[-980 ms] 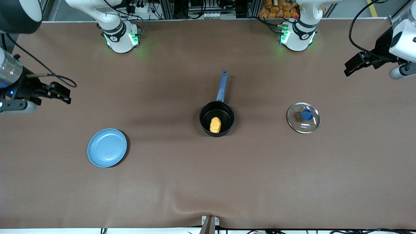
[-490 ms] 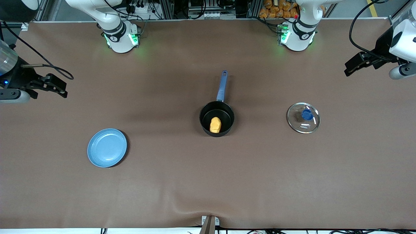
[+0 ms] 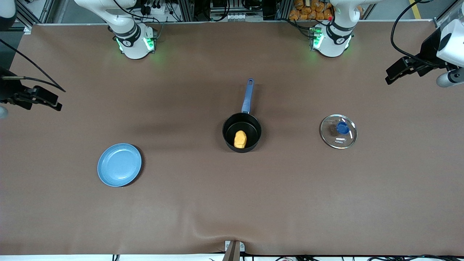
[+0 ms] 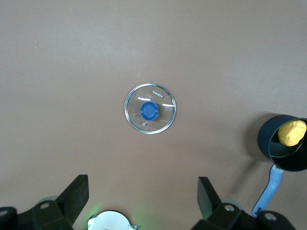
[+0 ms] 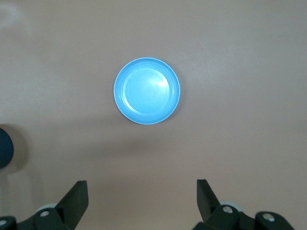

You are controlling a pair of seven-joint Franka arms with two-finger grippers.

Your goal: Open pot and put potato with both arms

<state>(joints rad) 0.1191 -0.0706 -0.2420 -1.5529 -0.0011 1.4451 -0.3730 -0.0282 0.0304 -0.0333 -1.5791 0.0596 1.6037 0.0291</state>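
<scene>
The black pot [image 3: 241, 132] with a blue handle stands open at the table's middle, and the yellow-orange potato [image 3: 240, 139] lies inside it. Both show in the left wrist view, pot [image 4: 283, 151] and potato [image 4: 292, 132]. The glass lid [image 3: 338, 131] with a blue knob lies flat on the table toward the left arm's end, also in the left wrist view [image 4: 150, 109]. My left gripper [image 3: 389, 77] is open and empty, high over the table's edge at the left arm's end. My right gripper [image 3: 55, 103] is open and empty, high over the right arm's end.
A light-blue plate [image 3: 119, 164] lies empty toward the right arm's end, nearer to the front camera than the pot; it also shows in the right wrist view [image 5: 147, 90]. The two arm bases [image 3: 135, 41] stand along the table's back edge.
My right gripper has drawn back toward the right arm's end of the table. The left gripper, pot, potato and lid have hardly moved.
</scene>
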